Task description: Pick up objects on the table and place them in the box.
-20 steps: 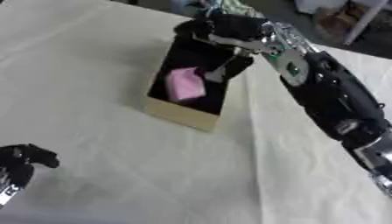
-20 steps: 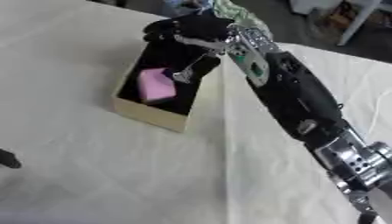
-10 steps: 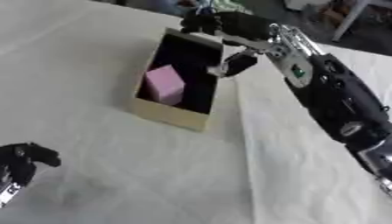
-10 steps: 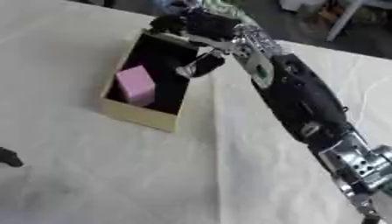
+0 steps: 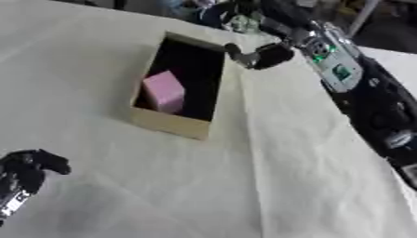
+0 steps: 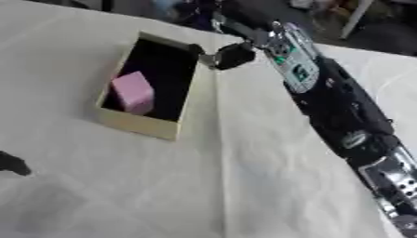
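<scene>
Right arm reaches in from the lower right toward the far edge; right hand (image 5: 259, 55) blurred, fingers apparently curled, nothing visibly held. Left hand (image 5: 26, 173) idle at lower left, fingers curled.

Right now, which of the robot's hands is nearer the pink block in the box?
Right. The right hand is just past the box's far right rim, apart from the pink block inside. The left hand sits near the lower left corner, well short of the box.
</scene>
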You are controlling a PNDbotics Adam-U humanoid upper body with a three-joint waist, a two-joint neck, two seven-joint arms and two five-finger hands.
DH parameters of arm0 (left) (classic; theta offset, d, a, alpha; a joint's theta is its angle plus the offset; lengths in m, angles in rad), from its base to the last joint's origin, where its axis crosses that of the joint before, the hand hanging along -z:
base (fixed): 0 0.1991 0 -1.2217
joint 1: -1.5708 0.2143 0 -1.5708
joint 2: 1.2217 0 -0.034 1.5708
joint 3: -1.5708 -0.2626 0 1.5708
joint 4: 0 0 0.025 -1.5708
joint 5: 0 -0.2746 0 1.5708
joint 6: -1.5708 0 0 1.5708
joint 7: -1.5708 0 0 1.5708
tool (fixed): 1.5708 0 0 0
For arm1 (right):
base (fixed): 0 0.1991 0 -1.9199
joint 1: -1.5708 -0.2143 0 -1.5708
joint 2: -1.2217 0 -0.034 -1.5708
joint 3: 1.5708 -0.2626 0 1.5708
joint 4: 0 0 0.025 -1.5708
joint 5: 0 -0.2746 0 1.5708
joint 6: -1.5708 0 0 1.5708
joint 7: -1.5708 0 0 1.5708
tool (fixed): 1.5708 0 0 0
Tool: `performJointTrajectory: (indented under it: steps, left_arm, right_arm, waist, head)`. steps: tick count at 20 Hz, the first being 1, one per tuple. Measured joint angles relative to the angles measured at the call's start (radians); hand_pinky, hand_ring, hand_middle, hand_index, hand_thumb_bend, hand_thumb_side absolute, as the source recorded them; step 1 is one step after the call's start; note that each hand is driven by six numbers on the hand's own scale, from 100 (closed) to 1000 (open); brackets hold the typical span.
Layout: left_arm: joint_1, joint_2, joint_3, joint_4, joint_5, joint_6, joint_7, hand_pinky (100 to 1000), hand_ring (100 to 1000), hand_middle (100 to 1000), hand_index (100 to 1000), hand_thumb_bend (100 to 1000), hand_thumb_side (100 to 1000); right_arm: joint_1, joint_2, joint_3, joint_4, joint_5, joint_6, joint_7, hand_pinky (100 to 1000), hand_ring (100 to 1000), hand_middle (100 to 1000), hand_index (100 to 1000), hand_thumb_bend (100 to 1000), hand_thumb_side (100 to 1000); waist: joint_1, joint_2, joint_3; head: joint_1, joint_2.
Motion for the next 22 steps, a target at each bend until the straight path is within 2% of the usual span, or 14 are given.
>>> performJointTrajectory:
  steps: [4, 8, 14, 19, 22]
  left_arm:
    - [0.017, 0.000, 0.021, 0.003, -0.002, 0.001, 0.025, 874, 733, 657, 781, 100, 755]
    - [0.026, 0.000, 0.038, 0.005, -0.008, 0.002, 0.050, 874, 734, 658, 781, 100, 754]
    - [0.028, 0.000, 0.045, 0.005, -0.010, 0.003, 0.069, 873, 734, 658, 780, 100, 757]
    - [0.030, 0.000, 0.050, 0.005, -0.014, 0.003, 0.075, 873, 734, 658, 780, 100, 758]
    - [0.030, 0.000, 0.050, 0.005, -0.015, 0.004, 0.077, 873, 734, 657, 779, 100, 759]
  right_arm:
    - [0.091, 0.014, -0.026, -0.107, -0.069, -0.013, -0.061, 828, 744, 790, 989, 100, 307]
    - [0.191, 0.042, -0.036, -0.218, -0.137, 0.003, -0.126, 826, 738, 775, 988, 100, 355]
    - [0.328, 0.117, -0.072, -0.380, -0.238, 0.085, -0.155, 827, 727, 757, 991, 100, 457]
    - [0.408, 0.179, -0.096, -0.508, -0.321, 0.165, -0.103, 831, 727, 756, 996, 100, 512]
    - [0.434, 0.204, -0.111, -0.539, -0.360, 0.203, -0.066, 831, 726, 755, 998, 100, 541]
  waist:
    - [0.017, 0.000, -0.107]
    - [0.034, 0.000, -0.163]
    - [0.041, 0.008, -0.191]
    - [0.041, 0.017, -0.200]
    - [0.043, 0.017, -0.202]
  head:
    - [0.062, 0.009]
    - [0.113, 0.014]
    - [0.153, 0.014]
    - [0.171, 0.014]
    - [0.176, 0.013]
